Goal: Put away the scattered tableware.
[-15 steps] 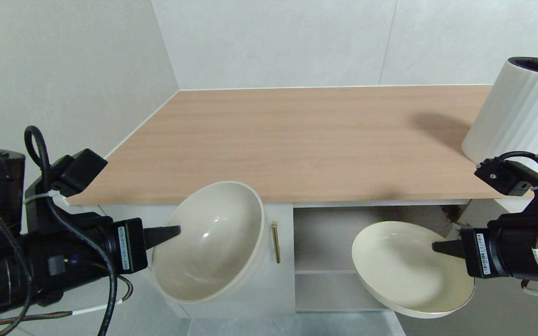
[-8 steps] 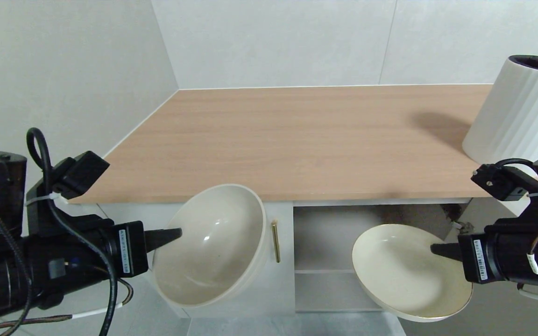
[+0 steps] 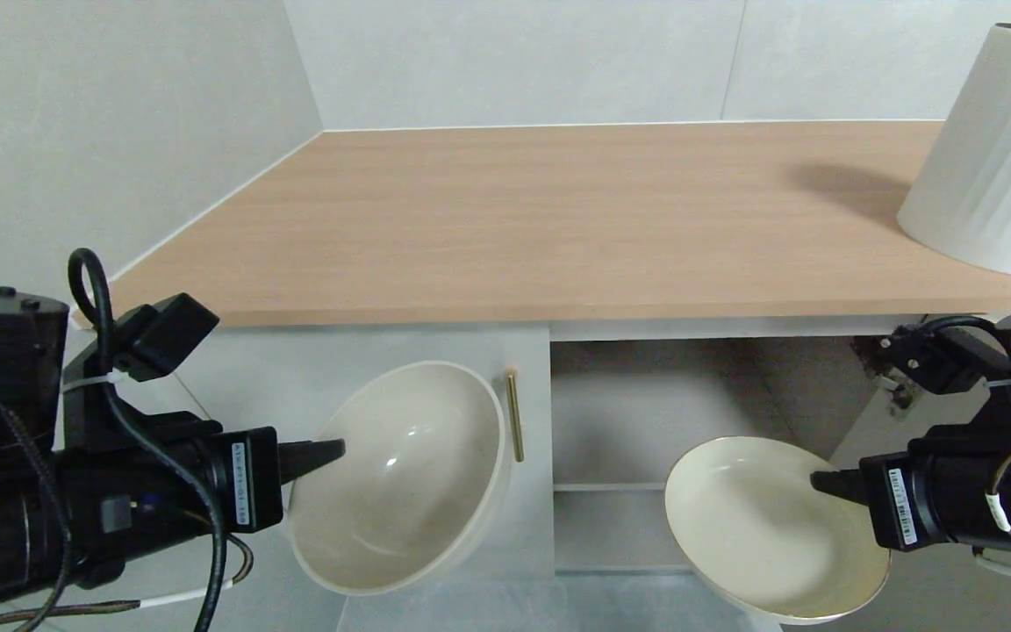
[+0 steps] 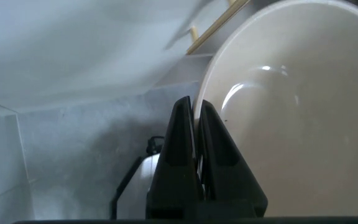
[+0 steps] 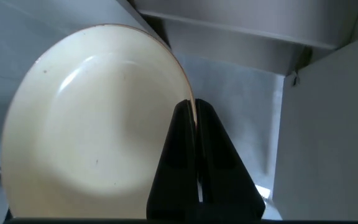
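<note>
Head camera has shifted, the things haven't: the desk point(image 3: 558, 219) edge now sits higher in view, and more of the open cabinet point(image 3: 646, 412) below it shows, shelf point(image 3: 611, 485) included. The bowl point(image 3: 409, 491) hangs tilted off the left fingers point(image 3: 330, 453), which are clamped tight on its near rim; the closed door and handle point(image 3: 514, 412) are just beyond them. The plate point(image 3: 760, 527) is pinched the same way at its rim by the right fingers point(image 3: 826, 481), with the open bay straight ahead of them. My read: the robot is lining up with the opening. Both grips look solid, nothing stowed yet.
</note>
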